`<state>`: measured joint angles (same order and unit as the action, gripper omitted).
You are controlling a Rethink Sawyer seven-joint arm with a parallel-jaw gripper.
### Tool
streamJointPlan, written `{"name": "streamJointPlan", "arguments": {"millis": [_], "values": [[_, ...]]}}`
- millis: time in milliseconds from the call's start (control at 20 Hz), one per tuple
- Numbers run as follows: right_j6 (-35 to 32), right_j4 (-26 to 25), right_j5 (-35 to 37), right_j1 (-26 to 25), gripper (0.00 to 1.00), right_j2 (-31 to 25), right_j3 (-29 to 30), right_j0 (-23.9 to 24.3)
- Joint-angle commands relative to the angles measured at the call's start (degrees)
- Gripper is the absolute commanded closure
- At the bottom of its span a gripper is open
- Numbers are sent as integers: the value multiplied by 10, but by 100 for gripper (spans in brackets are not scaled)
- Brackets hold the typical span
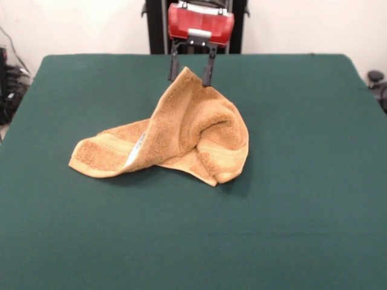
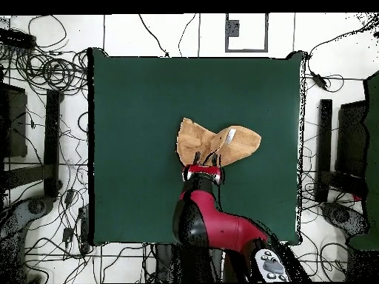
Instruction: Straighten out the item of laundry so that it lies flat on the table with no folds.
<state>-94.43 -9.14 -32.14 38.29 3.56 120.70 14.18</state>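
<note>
The towel (image 1: 175,142) lies a little beyond the middle of the table (image 1: 302,229), crumpled; one corner is raised to a peak between the two fingers of the gripper (image 1: 191,74), which is open around that corner; the rest drapes down in a fold to the right and trails out flat to the near left, where a woven band and the white tag (image 1: 138,147) show. To do this step well, I judge the corner, once held, should be drawn away from the trailing part, towards the far right, and kept low enough that the cloth drags and unrolls rather than lifting whole; the doubled lobe on the right is the fold most likely to persist, so the pull should run against it; a slipping pinch would drop the corner back onto the heap. The arm (image 2: 215,225) reaches out from the pedestal, its wrist pointing down at a slant over the towel's far edge, fingers angled.
</note>
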Motion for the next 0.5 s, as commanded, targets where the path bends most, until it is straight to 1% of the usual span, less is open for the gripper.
{"name": "streamJointPlan", "arguments": {"millis": [50,500], "values": [[-173,15,-42,-24,0,-55,23,-12],[-176,14,-30,-23,0,-57,22,-10]]}}
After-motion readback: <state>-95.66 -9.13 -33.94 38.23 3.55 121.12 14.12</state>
